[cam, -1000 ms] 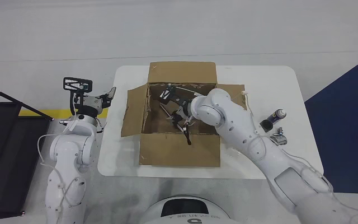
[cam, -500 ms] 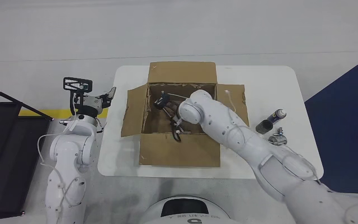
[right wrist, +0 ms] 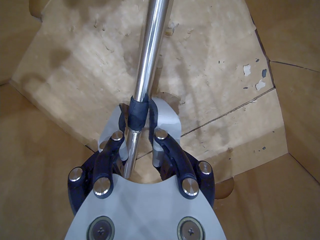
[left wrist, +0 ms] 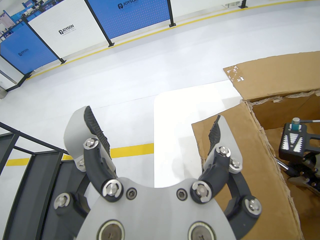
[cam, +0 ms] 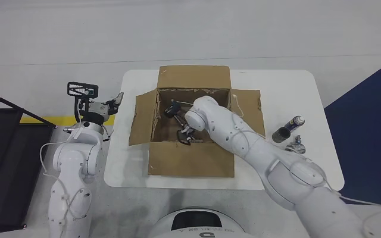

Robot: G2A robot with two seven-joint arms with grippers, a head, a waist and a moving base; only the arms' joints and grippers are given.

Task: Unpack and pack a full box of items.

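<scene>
An open cardboard box (cam: 190,159) stands in the middle of the white table (cam: 280,83). My right arm comes in from the right and dips inside it. Low over the box floor (right wrist: 212,63), the right gripper (right wrist: 137,116) is closing on a shiny metal rod (right wrist: 152,38), at a band of black tape. From above, that gripper (cam: 186,135) sits near the box's middle, slightly towards its front. The left gripper (left wrist: 152,123) hangs open and empty beyond the table's left edge, just outside the box's left flap (left wrist: 250,166); from above it (cam: 117,100) is well apart from the box.
A dark can (cam: 289,127) and a small metal part (cam: 296,144) lie on the table right of the box. A black rack (cam: 15,160) stands on the floor at the far left. Bare table lies in front of the box.
My right arm has gone lower inside the box, turning the gripper and closing it around the rod near the box's middle. The left arm has kept still.
</scene>
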